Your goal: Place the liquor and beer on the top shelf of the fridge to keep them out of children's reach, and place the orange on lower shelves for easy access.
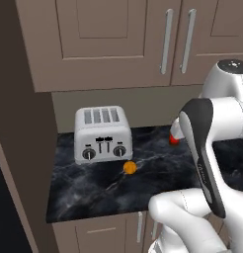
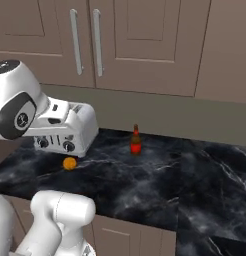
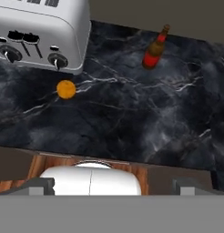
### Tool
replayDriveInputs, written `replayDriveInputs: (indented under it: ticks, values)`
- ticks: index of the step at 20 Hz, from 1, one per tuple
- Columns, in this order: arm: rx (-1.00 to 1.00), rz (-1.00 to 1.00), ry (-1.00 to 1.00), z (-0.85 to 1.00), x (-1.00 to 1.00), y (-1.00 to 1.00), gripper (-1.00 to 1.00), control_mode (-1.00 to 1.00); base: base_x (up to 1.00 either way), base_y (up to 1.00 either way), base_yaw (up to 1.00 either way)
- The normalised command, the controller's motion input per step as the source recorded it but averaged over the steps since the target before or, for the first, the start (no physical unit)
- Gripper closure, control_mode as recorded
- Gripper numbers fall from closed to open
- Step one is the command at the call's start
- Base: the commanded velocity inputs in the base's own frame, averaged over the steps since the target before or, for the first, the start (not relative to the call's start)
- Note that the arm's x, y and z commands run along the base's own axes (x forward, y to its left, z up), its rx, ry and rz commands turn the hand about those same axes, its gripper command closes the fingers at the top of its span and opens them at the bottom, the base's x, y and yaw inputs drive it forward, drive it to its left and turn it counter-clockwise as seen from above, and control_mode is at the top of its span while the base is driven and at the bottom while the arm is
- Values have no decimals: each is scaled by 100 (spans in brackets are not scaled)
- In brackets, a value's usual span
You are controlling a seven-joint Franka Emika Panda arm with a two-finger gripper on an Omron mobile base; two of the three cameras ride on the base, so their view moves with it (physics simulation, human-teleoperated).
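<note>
On the black, white-veined marble table (image 3: 132, 118), going left to right in the hand view: a silver four-slot toaster (image 3: 41, 27) at eleven o'clock, a small plain orange ball (image 3: 66, 89) just in front of the toaster's right corner at about ten o'clock, and a slim dark-brown beer bottle with a red label (image 3: 155, 49) standing upright at one o'clock, farther back and well apart from the orange. The tool (image 3: 113, 184), its two dark tips spread wide and holding nothing, hangs above the table's near edge. The orange looks like the nearer target, ahead and to the left; the bottle's long axis is vertical.
</note>
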Motion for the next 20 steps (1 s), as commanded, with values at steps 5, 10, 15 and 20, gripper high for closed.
replayDriveInputs:
  ticks: [5, 10, 15, 20]
  values:
    - [0, 14, -9, -49, 27, -24, -100, -100, 0, 0, 0]
    - [2, 0, -24, -59, 12, -48, -100, -100, 0, 0, 0]
    - [5, 8, -33, -39, 19, -35, -100, -100, 0, 0, 0]
    - [8, 20, -31, -22, 25, -39, -100, -100, 0, 0, 0]
